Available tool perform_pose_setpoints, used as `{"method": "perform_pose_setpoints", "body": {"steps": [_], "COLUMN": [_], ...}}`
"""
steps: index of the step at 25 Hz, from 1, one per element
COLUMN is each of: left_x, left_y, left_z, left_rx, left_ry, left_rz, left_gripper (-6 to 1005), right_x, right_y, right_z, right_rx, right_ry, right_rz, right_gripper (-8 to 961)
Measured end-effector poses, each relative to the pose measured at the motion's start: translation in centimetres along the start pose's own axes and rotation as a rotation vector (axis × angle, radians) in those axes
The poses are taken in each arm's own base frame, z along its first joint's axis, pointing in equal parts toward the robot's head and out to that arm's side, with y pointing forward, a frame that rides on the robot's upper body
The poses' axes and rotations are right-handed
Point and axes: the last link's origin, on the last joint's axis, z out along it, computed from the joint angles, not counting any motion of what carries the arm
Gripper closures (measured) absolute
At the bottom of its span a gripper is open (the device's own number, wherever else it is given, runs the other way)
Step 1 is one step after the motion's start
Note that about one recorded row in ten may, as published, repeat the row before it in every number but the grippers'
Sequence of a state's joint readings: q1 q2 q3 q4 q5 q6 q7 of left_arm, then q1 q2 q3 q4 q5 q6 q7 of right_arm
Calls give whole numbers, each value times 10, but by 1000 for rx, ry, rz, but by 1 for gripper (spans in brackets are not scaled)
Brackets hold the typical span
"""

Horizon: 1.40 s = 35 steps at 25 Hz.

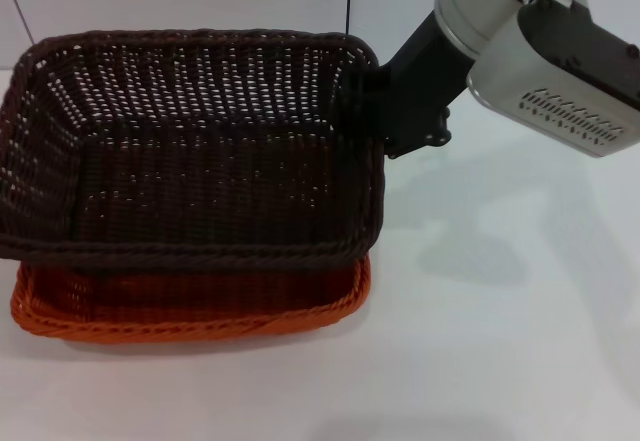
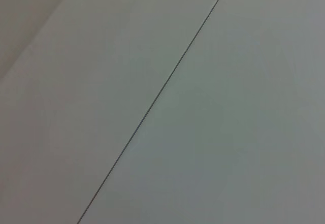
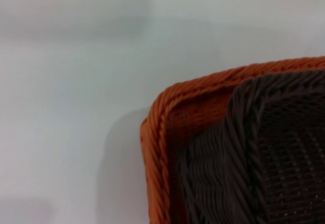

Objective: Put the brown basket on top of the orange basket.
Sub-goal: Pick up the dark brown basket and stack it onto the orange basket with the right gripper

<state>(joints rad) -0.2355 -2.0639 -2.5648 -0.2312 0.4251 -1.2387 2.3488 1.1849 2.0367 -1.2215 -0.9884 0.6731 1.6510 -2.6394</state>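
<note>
Already the brown basket (image 1: 190,151) sits above the orange basket (image 1: 190,311), tilted, with its near rim covering most of the orange one so that only the orange front edge and a corner show near the desk's (image 1: 480,361) front left part. The right gripper (image 1: 385,96) is at the brown basket's right rim, towards the far edge of the desk, clenched on that rim as far as the dark housing lets one see. From the right wrist, the brown basket (image 3: 264,153) lies inside the orange rim (image 3: 157,148). The left gripper does not show; its wrist view shows only a pale surface with a thin dark seam (image 2: 152,107).
</note>
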Motion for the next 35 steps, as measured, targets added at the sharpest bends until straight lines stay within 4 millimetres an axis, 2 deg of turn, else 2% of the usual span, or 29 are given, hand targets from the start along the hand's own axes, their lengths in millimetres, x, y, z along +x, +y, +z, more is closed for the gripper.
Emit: {"method": "perform_pose_setpoints", "body": {"steps": [8,35], "left_x": [1,4], "left_y": [-1,-6], "left_z": [-2,-14], "left_rx": [-3,-9], "left_ry": [-2,11], "left_rz": [5,13], "left_gripper": [545,545], "right_x": [-4,-16], "right_y": [-5,-10], "right_z": [10,20], "right_rx": [-3,11], "right_ry": [-11,-43], "right_rz": [-5,64], "right_gripper": [830,830]}}
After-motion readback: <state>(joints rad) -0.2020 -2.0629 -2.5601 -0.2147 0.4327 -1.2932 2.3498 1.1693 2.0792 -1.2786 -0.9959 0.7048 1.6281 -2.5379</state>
